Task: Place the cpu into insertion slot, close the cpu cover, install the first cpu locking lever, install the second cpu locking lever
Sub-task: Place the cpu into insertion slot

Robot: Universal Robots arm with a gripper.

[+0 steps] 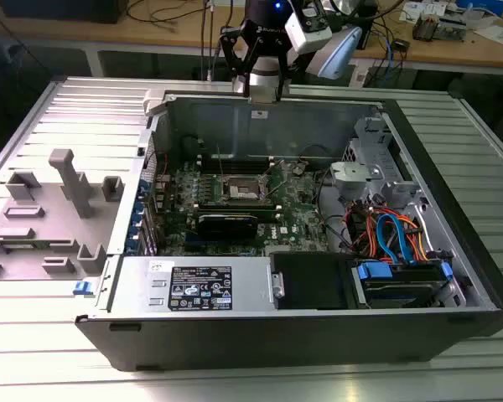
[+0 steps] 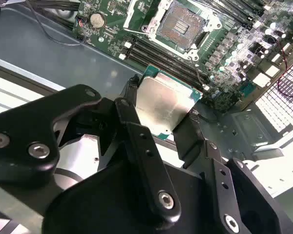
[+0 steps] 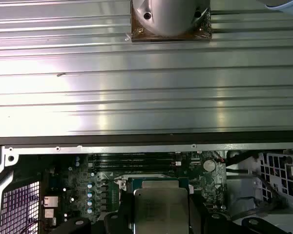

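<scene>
- Clearance is my worry in the exterior view. The gripper [image 1: 264,84] hangs above the far wall of the computer case [image 1: 318,322], well apart from the insertion slot [image 1: 245,192] on the green motherboard [image 1: 306,213]. I judge that a drift on the way in could clip that wall, or snag the cables [image 1: 386,234] at the exterior view's right.
- Second wrist view: the jaws are clamped on the cpu [image 2: 163,102], the fingers [image 2: 185,139] pinching two opposite edges, with the silver top facing the camera. The slot lies farther off, past the black memory slots [image 2: 171,61], with its contact field bare. The hold is only on thin edges, so a bump could tilt the chip or let it slide. A chip set down skewed or turned the wrong way could bend those contacts.
- First wrist view: the cpu sits level in the grip above the board. It covers what lies directly beneath, so I could not check corner alignment from here, and an offset descent might go unnoticed.
</scene>
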